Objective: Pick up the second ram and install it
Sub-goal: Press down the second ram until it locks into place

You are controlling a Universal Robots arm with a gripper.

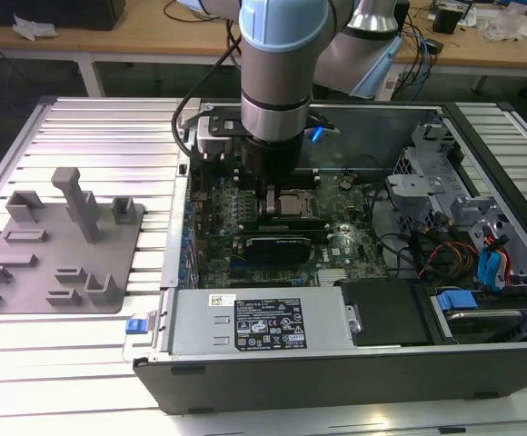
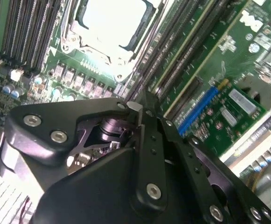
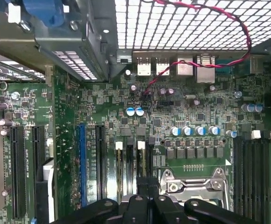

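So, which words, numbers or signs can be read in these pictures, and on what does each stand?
Black label on the power supply box: print too small to read.
Small sticker beside it: too small to read.
White lettering on the motherboard, first wrist view: blurred, not readable.
No text can be quoted.

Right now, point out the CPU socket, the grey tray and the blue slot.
CPU socket [image 2: 110,23]: second wrist view, on its bright metal lid.
grey tray [image 1: 36,277]: exterior view, on its bare flat base.
blue slot [image 3: 82,163]: first wrist view, about halfway along it.
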